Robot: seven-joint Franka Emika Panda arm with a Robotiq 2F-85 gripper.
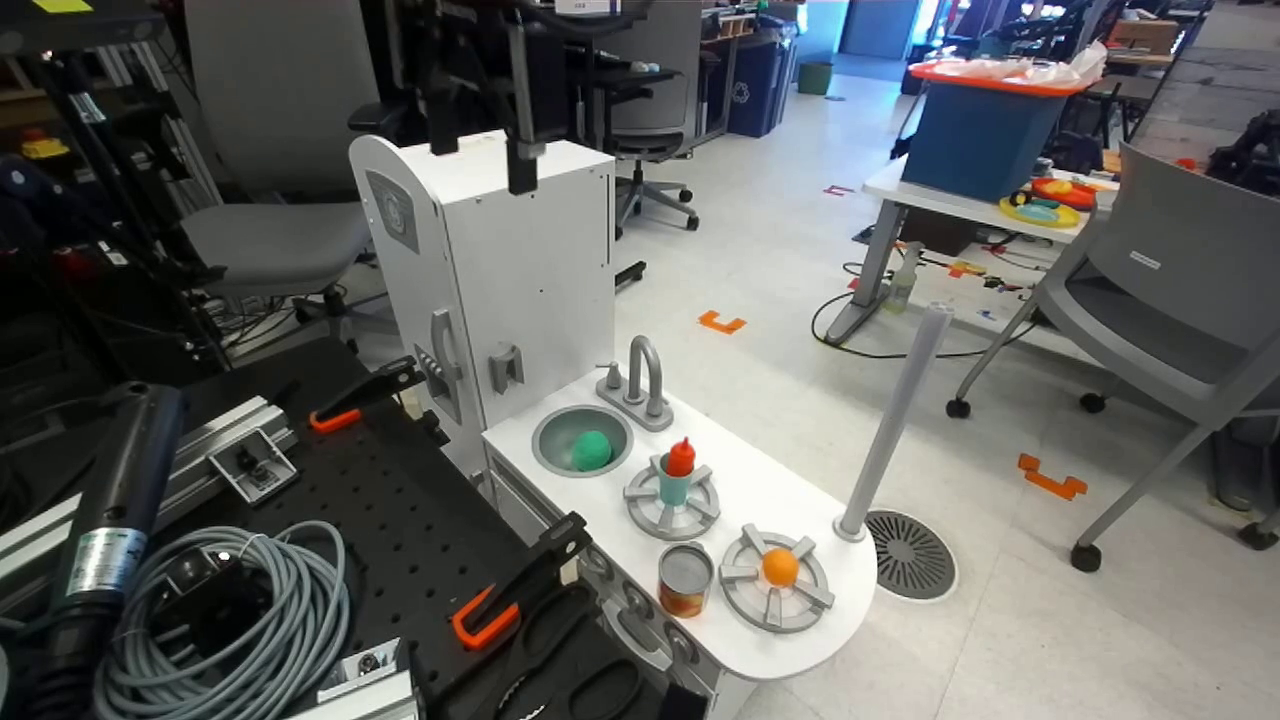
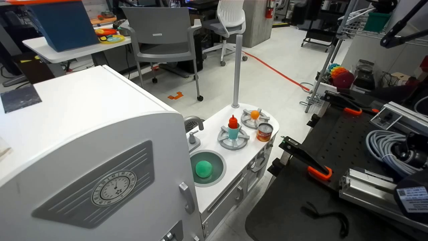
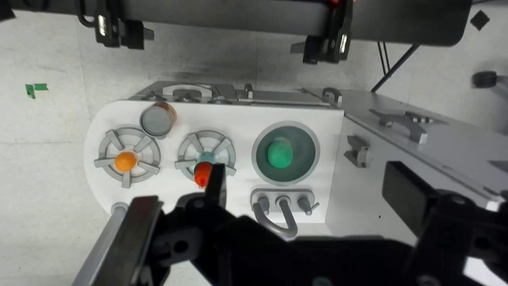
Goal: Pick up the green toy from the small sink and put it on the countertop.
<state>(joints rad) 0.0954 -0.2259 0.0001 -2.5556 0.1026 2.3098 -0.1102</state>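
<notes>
The green toy (image 1: pixel 591 451) is a round green ball lying inside the small grey sink (image 1: pixel 553 440). In an exterior view the green toy (image 2: pixel 204 169) and sink (image 2: pixel 219 167) also show. In the wrist view the toy (image 3: pixel 280 154) lies a little left of the middle of the sink (image 3: pixel 306 155). The white countertop (image 1: pixel 770 500) surrounds the sink; it also shows in the wrist view (image 3: pixel 242 119). My gripper (image 1: pixel 482 160) is high above the play kitchen, in front of the white fridge's top in that view. In the wrist view my gripper (image 3: pixel 305 178) is wide open and empty.
A faucet (image 1: pixel 645 385) stands beside the sink. A teal cup (image 1: pixel 674 486) with a red bottle (image 1: pixel 681 458) stands on a burner. An orange ball (image 1: pixel 780 567) sits on another burner. A can (image 1: pixel 685 580), a grey post (image 1: pixel 900 420) and a tall white fridge (image 1: pixel 530 270) stand nearby.
</notes>
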